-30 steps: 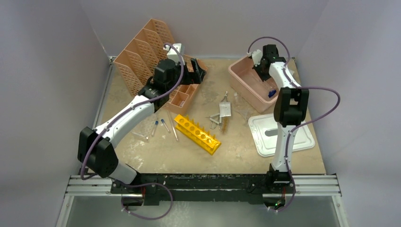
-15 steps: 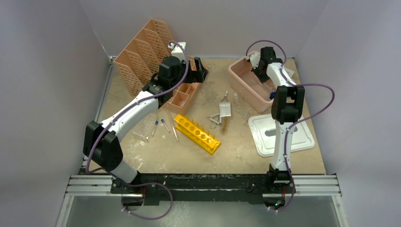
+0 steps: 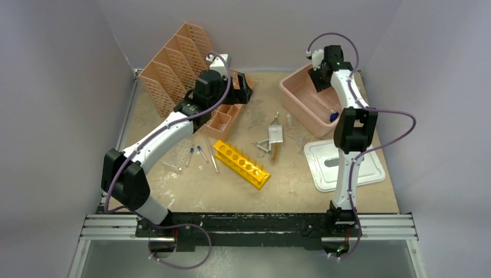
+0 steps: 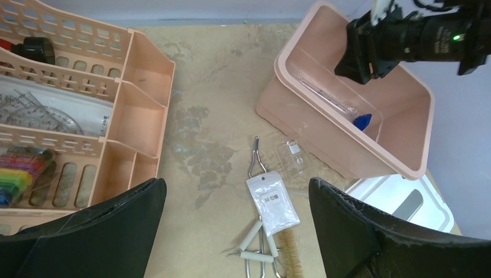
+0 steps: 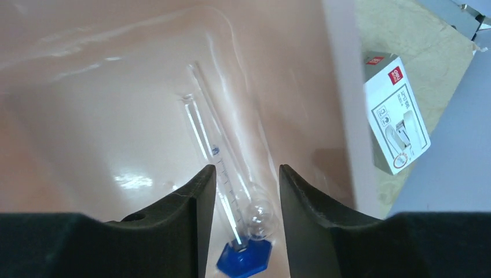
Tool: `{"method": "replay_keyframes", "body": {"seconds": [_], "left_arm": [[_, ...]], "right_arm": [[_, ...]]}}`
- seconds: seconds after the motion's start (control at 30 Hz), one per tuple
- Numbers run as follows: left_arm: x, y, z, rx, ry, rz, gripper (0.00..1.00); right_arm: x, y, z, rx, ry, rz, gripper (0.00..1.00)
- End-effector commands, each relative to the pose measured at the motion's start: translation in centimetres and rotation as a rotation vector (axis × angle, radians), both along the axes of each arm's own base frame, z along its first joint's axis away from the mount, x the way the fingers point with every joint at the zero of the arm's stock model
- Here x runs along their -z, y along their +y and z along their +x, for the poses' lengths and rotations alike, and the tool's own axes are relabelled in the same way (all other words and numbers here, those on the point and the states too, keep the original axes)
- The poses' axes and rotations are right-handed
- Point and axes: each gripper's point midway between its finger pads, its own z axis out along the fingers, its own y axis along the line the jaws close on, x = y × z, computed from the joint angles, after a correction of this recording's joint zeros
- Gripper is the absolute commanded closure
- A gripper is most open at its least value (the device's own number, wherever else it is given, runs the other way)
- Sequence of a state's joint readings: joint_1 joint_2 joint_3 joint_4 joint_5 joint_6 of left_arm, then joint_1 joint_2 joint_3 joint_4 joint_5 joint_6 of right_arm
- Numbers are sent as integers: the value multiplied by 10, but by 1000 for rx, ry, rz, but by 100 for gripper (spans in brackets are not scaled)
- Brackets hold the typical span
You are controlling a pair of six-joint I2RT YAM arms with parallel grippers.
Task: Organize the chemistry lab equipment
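A yellow test-tube rack (image 3: 241, 164) lies mid-table, with thin blue-capped tubes (image 3: 200, 153) to its left. Silvery tongs (image 4: 255, 165) lie under a white sachet (image 4: 272, 202). My right gripper (image 5: 248, 174) hangs inside the pink tub (image 3: 295, 98), open. A clear graduated cylinder (image 5: 223, 168) with a blue base (image 5: 243, 258) lies on the tub floor below the gap, apart from both fingers. My left gripper (image 4: 237, 191) hovers wide open over the table by the organizer, holding nothing.
The peach mesh organizer (image 3: 179, 63) and its low compartment tray (image 3: 223, 119) stand at the back left. The tub's white lid (image 3: 344, 165) lies at the right. A small white box (image 5: 396, 119) sits behind the tub. A brush (image 4: 284, 255) lies by the tongs.
My right gripper has opened and has lifted back a little inside the tub. The left arm shifted slightly to the right early on, then stayed still.
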State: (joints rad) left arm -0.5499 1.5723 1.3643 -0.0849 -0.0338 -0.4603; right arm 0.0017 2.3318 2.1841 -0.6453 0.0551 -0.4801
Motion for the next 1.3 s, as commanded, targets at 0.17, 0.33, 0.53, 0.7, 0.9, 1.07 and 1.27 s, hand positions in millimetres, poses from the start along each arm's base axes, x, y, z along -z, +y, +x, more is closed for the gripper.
{"method": "replay_keyframes", "body": {"seconds": [0.17, 0.33, 0.53, 0.7, 0.9, 1.07, 1.27], "left_arm": [[-40, 25, -24, -60, -51, -70, 8], [-39, 32, -37, -66, -70, -107, 8], [-37, 40, -40, -107, -71, -138, 9], [-27, 55, -44, -186, -68, -169, 10], [-16, 83, -54, -313, -52, -185, 10], [-3, 88, -63, -319, -9, -173, 10], [-7, 85, -64, -307, -6, -189, 11]], "right_arm": [[-149, 55, -31, 127, -274, 316, 51], [-160, 126, -79, 82, -233, 535, 47], [-132, 172, -145, 92, -117, 613, 47], [-90, 191, -195, 150, -30, 567, 47], [-24, 194, -228, 357, 94, 609, 53], [2, 206, -218, 413, 120, 616, 51], [27, 201, -196, 595, 92, 604, 44]]}}
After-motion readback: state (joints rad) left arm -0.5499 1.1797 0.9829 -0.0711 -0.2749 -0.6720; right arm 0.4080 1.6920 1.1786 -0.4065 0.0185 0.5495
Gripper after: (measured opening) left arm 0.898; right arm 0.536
